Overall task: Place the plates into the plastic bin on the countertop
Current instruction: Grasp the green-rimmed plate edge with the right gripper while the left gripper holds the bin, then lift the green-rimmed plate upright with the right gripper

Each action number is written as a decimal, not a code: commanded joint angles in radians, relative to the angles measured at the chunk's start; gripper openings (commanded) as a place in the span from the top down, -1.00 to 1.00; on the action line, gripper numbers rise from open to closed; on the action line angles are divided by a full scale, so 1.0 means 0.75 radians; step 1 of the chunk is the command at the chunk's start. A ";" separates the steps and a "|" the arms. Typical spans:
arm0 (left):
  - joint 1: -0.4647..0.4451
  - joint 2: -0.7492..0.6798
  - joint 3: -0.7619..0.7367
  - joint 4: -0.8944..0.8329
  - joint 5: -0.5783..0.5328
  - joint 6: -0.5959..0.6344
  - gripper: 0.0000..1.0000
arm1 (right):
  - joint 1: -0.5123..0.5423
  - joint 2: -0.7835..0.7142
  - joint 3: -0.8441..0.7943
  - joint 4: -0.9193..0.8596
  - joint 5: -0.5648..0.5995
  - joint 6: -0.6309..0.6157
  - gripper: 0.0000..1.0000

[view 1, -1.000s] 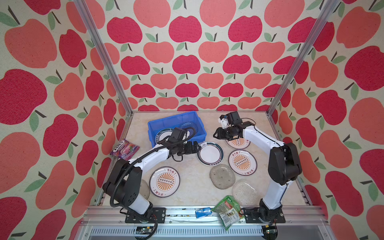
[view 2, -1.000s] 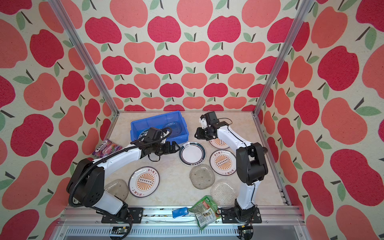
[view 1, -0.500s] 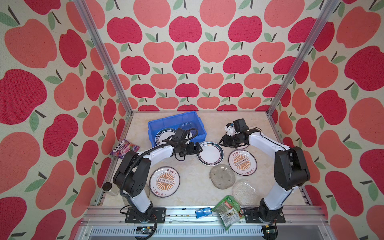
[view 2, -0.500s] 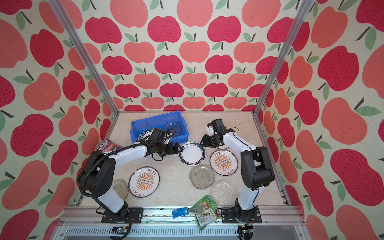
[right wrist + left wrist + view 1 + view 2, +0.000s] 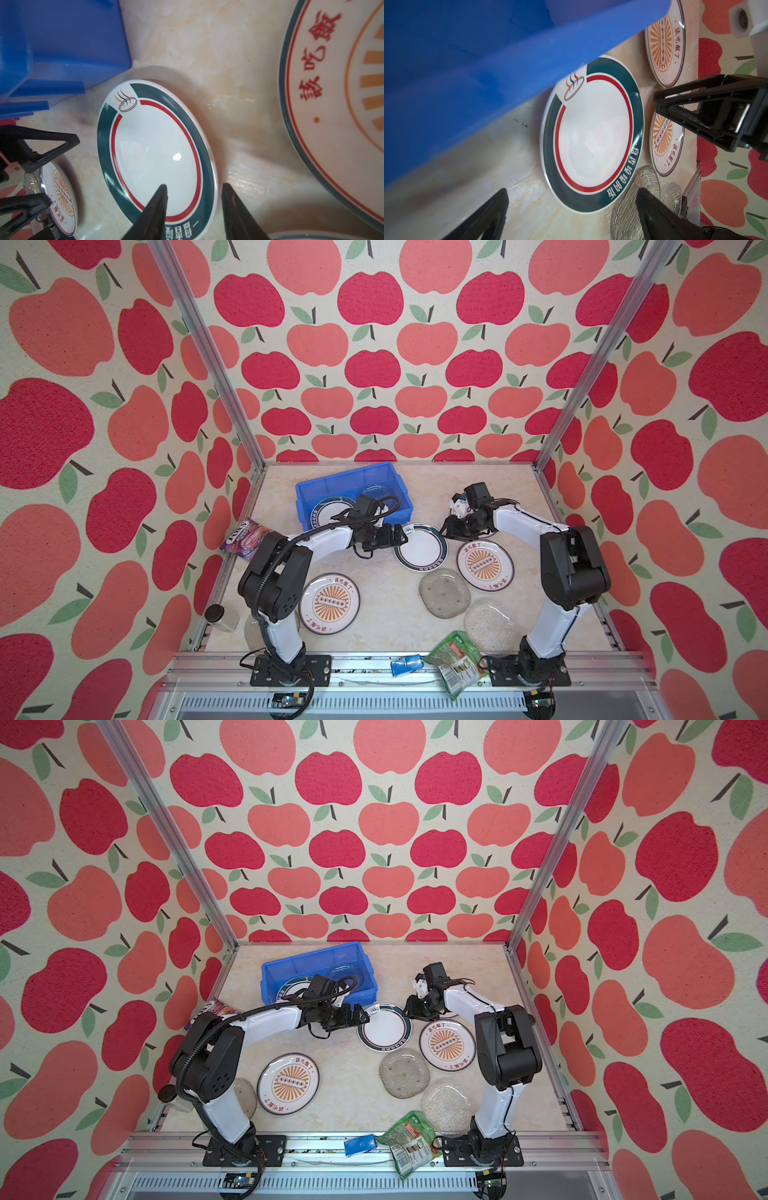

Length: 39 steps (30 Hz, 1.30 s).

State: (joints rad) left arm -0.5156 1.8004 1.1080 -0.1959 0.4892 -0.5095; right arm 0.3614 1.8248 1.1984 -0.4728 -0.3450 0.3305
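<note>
A white plate with a dark rim band [image 5: 420, 548] [image 5: 384, 1029] lies flat on the countertop [image 5: 374, 605], just in front of the blue plastic bin [image 5: 328, 487]. My left gripper [image 5: 401, 533] [image 5: 572, 190] is open and low at that plate's left edge, touching nothing. From the opposite side my right gripper [image 5: 451, 531] [image 5: 194, 186] straddles the rim, one finger [image 5: 160, 199] over the plate and the other outside, not closed on it. In the bin lie another dark-rimmed plate [image 5: 328, 510] and a glass plate [image 5: 376, 491].
Sunburst plates [image 5: 485, 565] [image 5: 329, 602] and glass plates [image 5: 444, 593] [image 5: 490, 626] lie on the countertop. A purple candy packet [image 5: 245, 537] is at the left wall, a small black-lidded jar [image 5: 216, 614] at the front left, and a green snack bag [image 5: 455, 659] on the front rail.
My right gripper has come down and forward from near the back to the dark-rimmed plate's edge. The left gripper has stayed at the plate's left edge.
</note>
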 commanded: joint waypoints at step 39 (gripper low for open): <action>0.000 0.230 0.126 0.011 0.136 0.040 -0.88 | -0.030 0.124 -0.132 0.315 -0.567 0.169 0.69</action>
State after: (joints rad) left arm -0.5144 1.9453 1.1984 -0.1463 0.5613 -0.4820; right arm 0.3271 1.9121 1.1065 -0.2672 -0.7181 0.4381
